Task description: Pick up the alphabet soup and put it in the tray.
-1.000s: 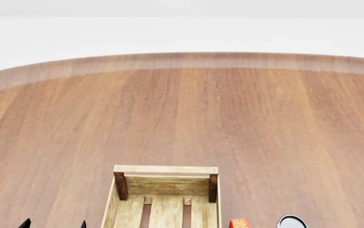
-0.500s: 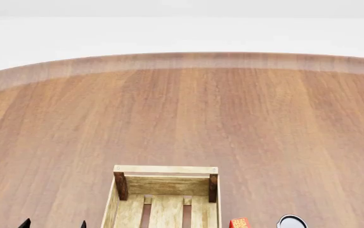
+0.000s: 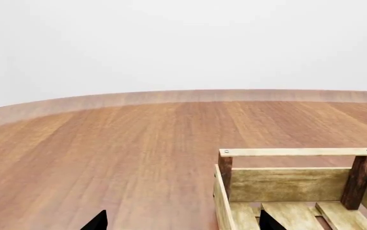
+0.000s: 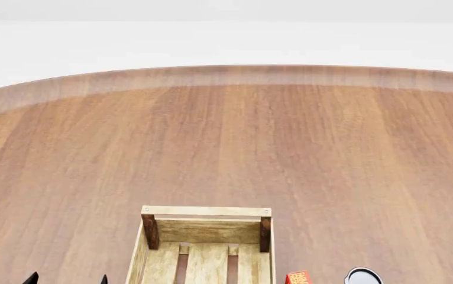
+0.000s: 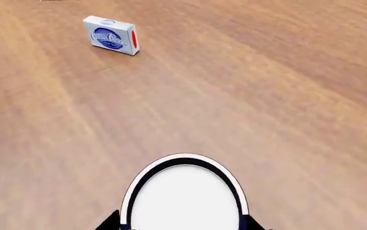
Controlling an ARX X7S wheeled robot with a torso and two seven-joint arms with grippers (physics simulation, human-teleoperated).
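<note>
Alphabet soup (image 5: 183,196) sits btwn right pincer (image 5: 182,223) tips; grip unclear, left too.

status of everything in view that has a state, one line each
tray: upright on the table, visible part empty.
alphabet soup: upright, white top up, between the right gripper's fingertips; contact can't be told.
small blue-and-white box: resting on the table, apart from the can.
red-labelled item: beside the tray, mostly cut off.
left gripper: only the fingertips show, spread apart, holding nothing.
</note>
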